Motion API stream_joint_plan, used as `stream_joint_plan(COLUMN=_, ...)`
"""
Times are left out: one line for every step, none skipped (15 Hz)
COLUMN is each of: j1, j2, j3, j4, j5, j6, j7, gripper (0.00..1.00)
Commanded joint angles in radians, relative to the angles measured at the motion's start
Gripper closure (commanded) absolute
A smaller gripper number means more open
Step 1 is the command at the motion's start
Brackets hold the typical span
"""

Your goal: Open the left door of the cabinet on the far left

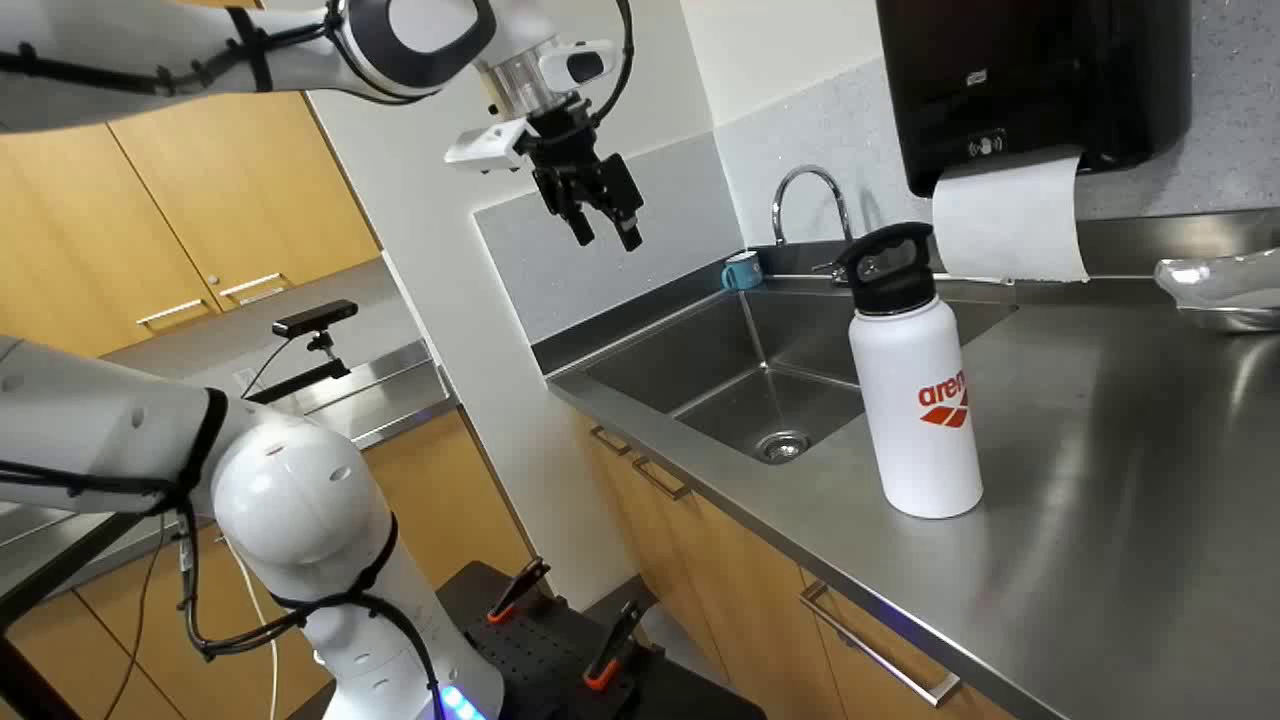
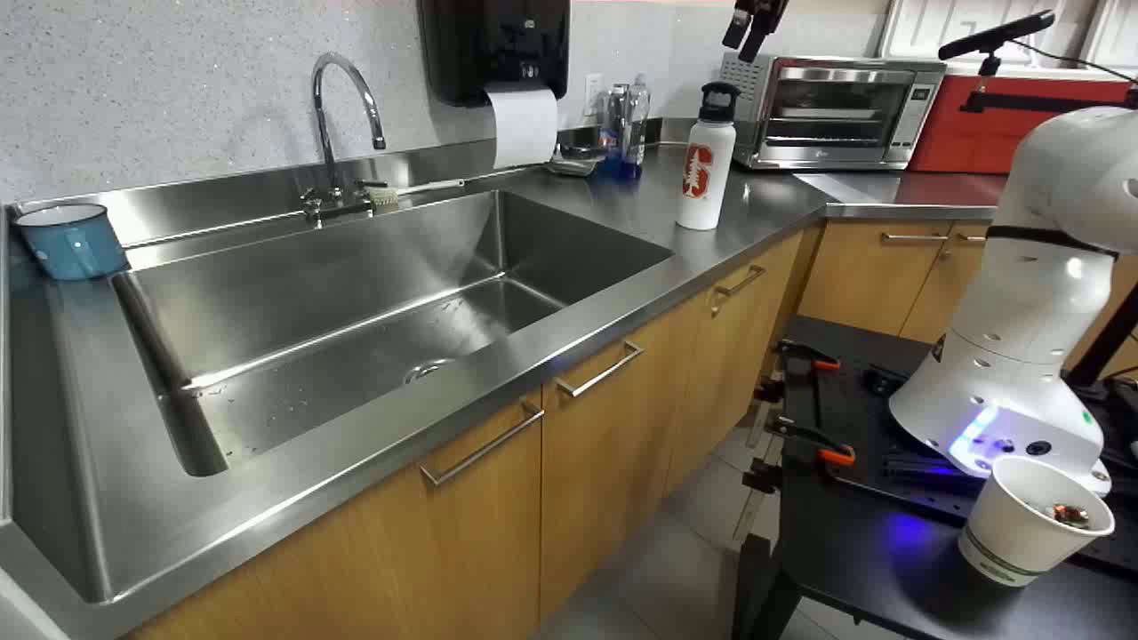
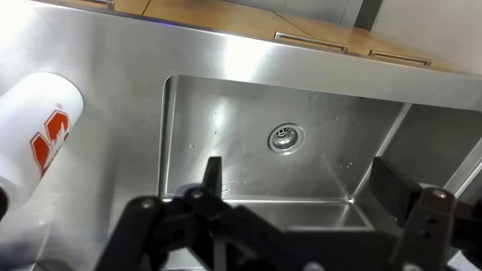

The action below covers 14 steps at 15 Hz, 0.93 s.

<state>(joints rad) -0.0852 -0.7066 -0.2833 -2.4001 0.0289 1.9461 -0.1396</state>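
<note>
The wooden left door (image 2: pixel 400 542) of the sink cabinet is shut, flush under the counter. Its metal bar handle (image 2: pixel 483 444) is the leftmost one and also shows in an exterior view (image 1: pixel 610 440) and at the upper right of the wrist view (image 3: pixel 401 58). The right door (image 2: pixel 613 436) beside it is also shut, with its own bar handle (image 2: pixel 600 370). My gripper (image 1: pixel 607 238) is open and empty, high above the counter and sink, away from the handles. Its spread fingers show in the wrist view (image 3: pixel 295 177) over the sink; only its tip shows in an exterior view (image 2: pixel 745 40).
A white bottle (image 1: pixel 915 410) stands upright on the steel counter (image 1: pixel 1080 520) beside the sink (image 2: pixel 356 293). A faucet (image 2: pixel 329 116), blue mug (image 2: pixel 73 244) and paper towel dispenser (image 2: pixel 493 49) are along the back. A paper cup (image 2: pixel 1031 524) stands on the black robot table (image 2: pixel 871 569).
</note>
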Motion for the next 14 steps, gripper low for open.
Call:
stream_joint_plan(j1=-0.023, j2=0.005, j3=0.016, j4=0.002, j5=0.015, j6=-0.002, j7=-0.013, gripper=0.00)
stream_joint_plan(j1=-0.023, j2=0.005, j3=0.016, j4=0.002, j5=0.015, j6=-0.002, j7=-0.013, gripper=0.00)
stream_joint_plan(j1=-0.023, j2=0.005, j3=0.016, j4=0.002, j5=0.015, j6=-0.002, j7=-0.013, gripper=0.00)
stream_joint_plan(j1=-0.023, j2=0.005, j3=0.016, j4=0.002, j5=0.015, j6=-0.002, j7=-0.013, gripper=0.00)
stream_joint_plan(j1=-0.023, j2=0.005, j3=0.016, j4=0.002, j5=0.015, j6=-0.002, j7=-0.013, gripper=0.00)
stream_joint_plan(j1=-0.023, j2=0.005, j3=0.016, j4=0.002, j5=0.015, j6=-0.002, j7=-0.013, gripper=0.00)
stream_joint_plan(j1=-0.023, j2=0.005, j3=0.016, j4=0.002, j5=0.015, j6=-0.002, j7=-0.013, gripper=0.00)
stream_joint_plan(j1=-0.023, j2=0.005, j3=0.016, j4=0.002, j5=0.015, j6=-0.002, j7=-0.013, gripper=0.00)
stream_joint_plan(j1=-0.023, j2=0.005, j3=0.016, j4=0.002, j5=0.015, j6=-0.002, j7=-0.013, gripper=0.00)
stream_joint_plan(j1=-0.016, j2=0.006, j3=0.026, j4=0.000, j5=0.012, j6=0.004, j7=-0.017, gripper=0.00)
stream_joint_plan(j1=0.000, j2=-0.001, j3=0.044, j4=-0.009, j5=0.010, j6=0.009, j7=-0.027, gripper=0.00)
stream_joint_plan(j1=0.017, j2=-0.007, j3=0.061, j4=-0.015, j5=0.013, j6=0.007, j7=-0.041, gripper=0.00)
stream_joint_plan(j1=0.034, j2=-0.010, j3=0.081, j4=-0.021, j5=0.012, j6=0.006, j7=-0.056, gripper=0.00)
stream_joint_plan(j1=0.056, j2=-0.008, j3=0.109, j4=-0.029, j5=0.012, j6=0.007, j7=-0.065, gripper=0.00)
